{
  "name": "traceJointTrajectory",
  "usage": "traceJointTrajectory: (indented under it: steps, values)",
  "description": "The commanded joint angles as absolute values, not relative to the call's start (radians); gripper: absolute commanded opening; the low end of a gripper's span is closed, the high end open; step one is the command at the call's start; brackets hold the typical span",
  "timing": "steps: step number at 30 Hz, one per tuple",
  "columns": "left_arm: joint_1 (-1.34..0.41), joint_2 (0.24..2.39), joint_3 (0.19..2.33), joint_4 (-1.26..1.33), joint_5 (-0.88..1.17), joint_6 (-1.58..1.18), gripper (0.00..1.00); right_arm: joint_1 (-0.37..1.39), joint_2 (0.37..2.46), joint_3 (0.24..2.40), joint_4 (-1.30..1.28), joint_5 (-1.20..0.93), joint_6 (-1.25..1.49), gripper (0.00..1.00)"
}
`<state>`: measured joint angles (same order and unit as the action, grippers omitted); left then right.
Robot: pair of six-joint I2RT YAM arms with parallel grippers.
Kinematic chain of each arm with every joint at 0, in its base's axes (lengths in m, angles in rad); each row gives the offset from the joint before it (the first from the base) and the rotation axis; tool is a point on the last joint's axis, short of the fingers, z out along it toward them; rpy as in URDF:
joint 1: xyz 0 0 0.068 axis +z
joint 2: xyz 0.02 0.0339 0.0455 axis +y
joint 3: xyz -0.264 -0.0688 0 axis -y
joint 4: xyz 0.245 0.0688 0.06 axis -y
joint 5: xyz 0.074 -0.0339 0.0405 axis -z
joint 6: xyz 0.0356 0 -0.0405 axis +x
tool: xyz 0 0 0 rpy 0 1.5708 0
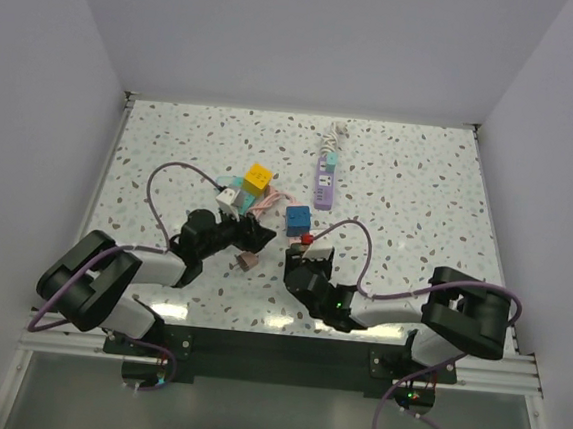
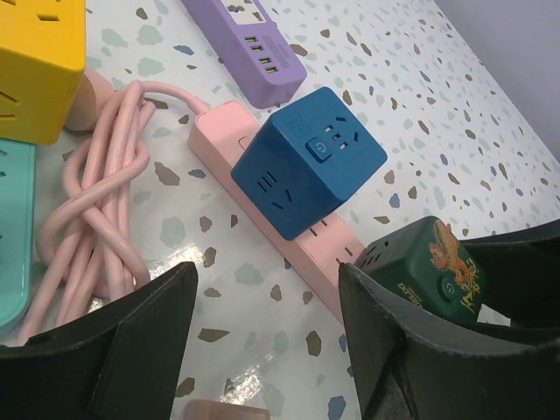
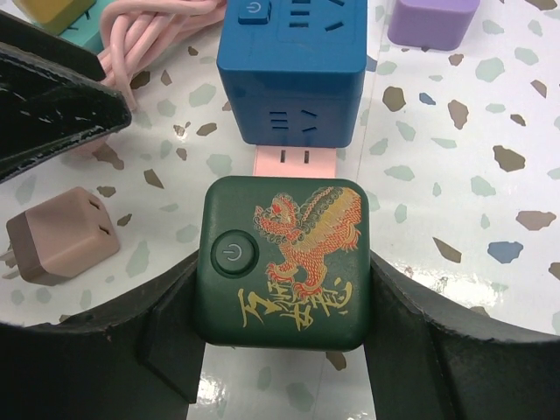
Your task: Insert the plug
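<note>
At the lower centre of the right wrist view, the right gripper (image 3: 284, 293) is clamped on the dark green cube plug with a red-and-gold dragon print (image 3: 284, 258), one finger on each side face. The plug sits directly over the pale pink plastic power strip (image 3: 296, 162), just below the blue cube adapter (image 3: 293, 61) seated on the same strip. Its prongs are hidden under the cube (so their alignment cannot be checked here). To seat it well, I would hold the cube square to the strip's length, centre it on the free slots beside the blue adapter, and press straight down without tilting. The left gripper (image 2: 262, 350) stands open and empty near the strip at the bottom of its view, and it could pin the strip against sliding.
</note>
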<state>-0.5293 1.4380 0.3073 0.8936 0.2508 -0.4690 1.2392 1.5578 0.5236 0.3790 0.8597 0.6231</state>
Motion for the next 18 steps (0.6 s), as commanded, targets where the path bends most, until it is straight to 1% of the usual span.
traceJointTrajectory:
  steps: [1,5,9,14,18]
  values:
    - [-0.515,1.405,0.296,0.905,0.267,-0.463,0.70,1.318,1.713,0.402,0.127,0.442,0.793,0.00]
    - [-0.509,1.391,0.291,0.904,0.267,-0.466,0.70,1.319,1.747,0.387,0.155,0.434,0.805,0.00]
    - [-0.508,1.348,0.282,0.887,0.247,-0.471,0.71,1.319,1.749,0.429,0.155,0.448,0.764,0.00]
    - [-0.506,1.192,0.268,0.764,0.148,-0.450,0.74,1.310,1.746,0.504,0.185,0.477,0.648,0.00]
    - [-0.502,1.083,0.244,0.674,0.092,-0.442,0.74,1.235,1.749,0.534,0.274,0.413,0.551,0.00]
